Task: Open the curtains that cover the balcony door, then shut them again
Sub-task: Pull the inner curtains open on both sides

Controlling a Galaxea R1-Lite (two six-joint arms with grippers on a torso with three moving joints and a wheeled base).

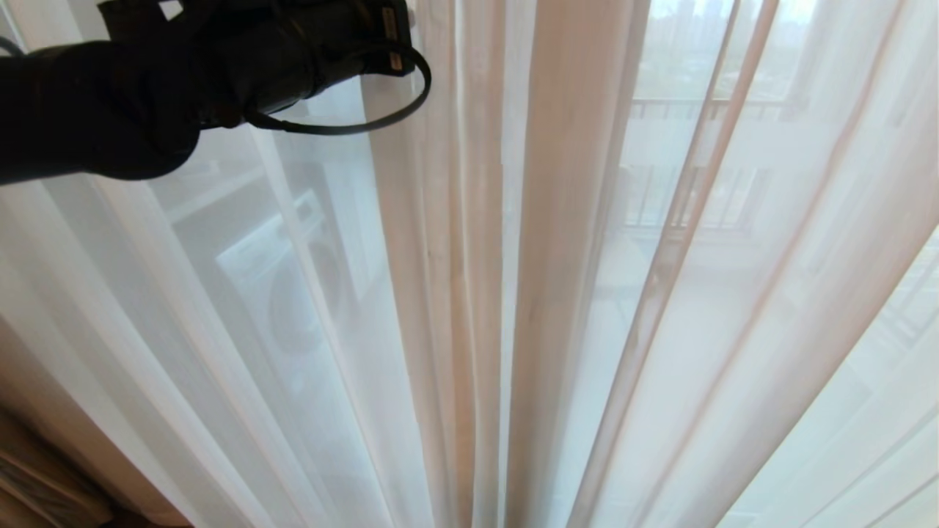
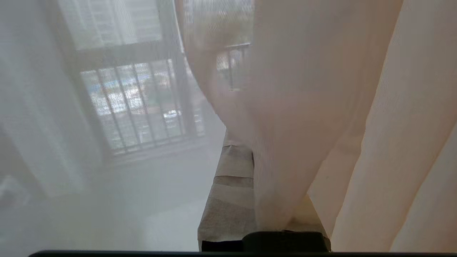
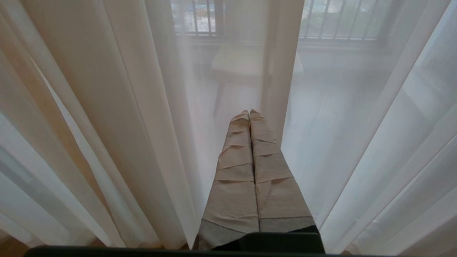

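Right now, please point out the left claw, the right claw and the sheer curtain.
left claw (image 2: 250,185): left wrist view, between the tips.
right claw (image 3: 250,111): right wrist view, between the tips.
sheer curtain (image 1: 770,293): head view, a fold.

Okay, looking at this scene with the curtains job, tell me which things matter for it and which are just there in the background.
Part of the job:
- sheer curtains
- left gripper, shut on a curtain fold
- right gripper, shut, holding nothing

Just background:
- washing machine behind the sheer
- balcony railing outside
- chair beyond the fabric
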